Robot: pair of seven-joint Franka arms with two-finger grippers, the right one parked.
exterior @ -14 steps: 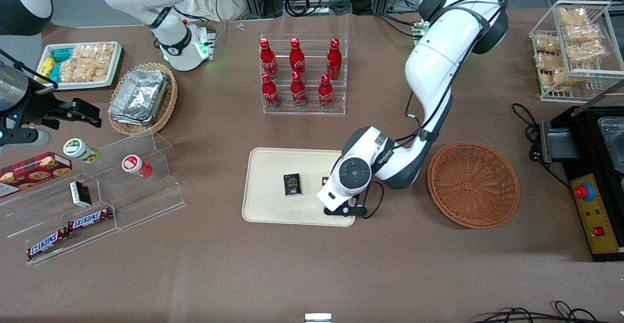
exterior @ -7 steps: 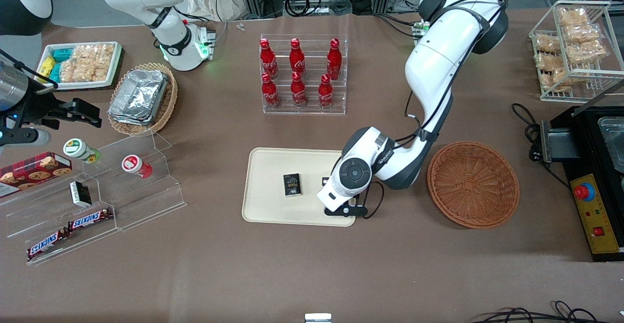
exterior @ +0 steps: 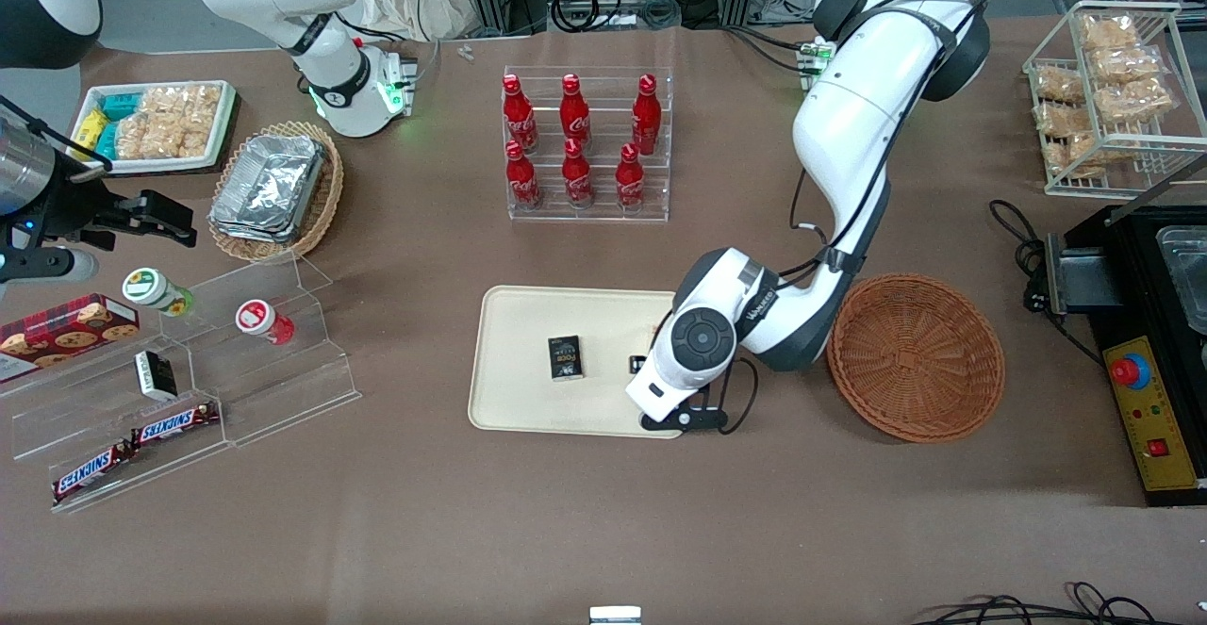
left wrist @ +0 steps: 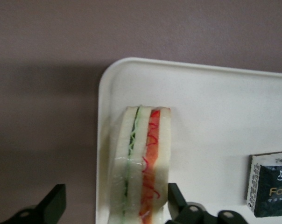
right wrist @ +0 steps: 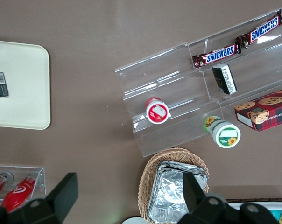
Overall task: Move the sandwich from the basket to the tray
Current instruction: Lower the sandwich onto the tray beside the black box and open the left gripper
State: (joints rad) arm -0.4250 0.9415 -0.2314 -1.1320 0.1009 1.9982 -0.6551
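The sandwich (left wrist: 141,163) lay on the tray (left wrist: 211,116); the gripper (left wrist: 114,207), fingers (left wrist: 54,201) spread, should next lift clear.

One triangular white-bread sandwich (left wrist: 141,163) lies on one cream rectangular plastic tray (exterior: 519,323), with one small black box (exterior: 565,358) beside it. One two-finger gripper (left wrist: 115,205) hangs over them, fingers spread. One round reddish-brown wicker basket (exterior: 915,356) sits toward the working arm's end. Six red cola bottles (exterior: 572,106) stand farther from the front camera. Two Snickers bars (exterior: 174,424) lie toward the parked arm's end, near two round-lidded jars (exterior: 151,287).
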